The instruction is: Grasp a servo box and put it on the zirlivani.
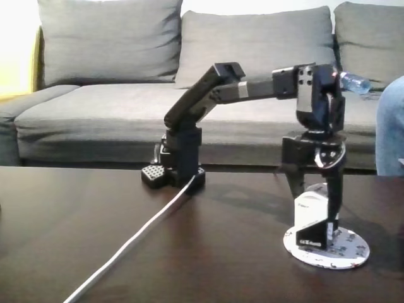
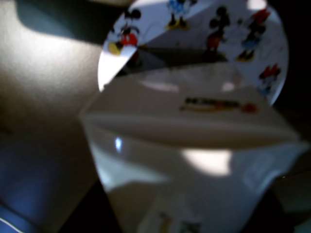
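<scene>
In the fixed view, a black robot arm (image 1: 208,95) stands on a dark table (image 1: 95,240) before a grey sofa (image 1: 189,76), reaching to the right and bending down. Its gripper (image 1: 315,202) points straight down over the servo box (image 1: 314,222), a small white box with a black side, which stands on the zirlivani (image 1: 350,252), a round white patterned disc. One dark finger (image 1: 333,205) runs down the box's right side, touching it; the other finger's tip is hidden behind the box, so I cannot tell whether the pincer grips the box or has let go. A white cable (image 1: 126,249) trails from the arm's base. In the wrist view, the servo box (image 2: 194,160) is blurred and very close, covering the lower part of the zirlivani (image 2: 204,24), whose cartoon figures show above it; the box's print is unreadable.
</scene>
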`<state>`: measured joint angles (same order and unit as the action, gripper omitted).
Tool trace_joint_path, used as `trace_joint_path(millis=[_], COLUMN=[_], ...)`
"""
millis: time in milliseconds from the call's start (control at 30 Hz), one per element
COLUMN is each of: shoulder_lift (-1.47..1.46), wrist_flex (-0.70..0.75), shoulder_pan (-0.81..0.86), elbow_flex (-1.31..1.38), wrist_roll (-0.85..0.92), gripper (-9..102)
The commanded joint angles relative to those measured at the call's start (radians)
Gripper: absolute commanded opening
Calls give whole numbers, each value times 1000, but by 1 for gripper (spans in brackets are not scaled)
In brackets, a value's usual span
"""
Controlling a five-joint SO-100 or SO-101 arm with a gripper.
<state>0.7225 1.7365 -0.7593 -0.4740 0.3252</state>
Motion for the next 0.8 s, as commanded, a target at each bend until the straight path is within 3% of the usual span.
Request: trace_joint_path(millis=[0, 433, 600, 767], shoulder_lift=[8, 11, 11, 14], wrist_flex=[67, 69, 69, 71], shoulder_pan=[21, 20, 26, 26], elbow_flex=[15, 15, 15, 15], wrist_roll=[0, 26, 29, 31], gripper=[22, 23, 31, 31])
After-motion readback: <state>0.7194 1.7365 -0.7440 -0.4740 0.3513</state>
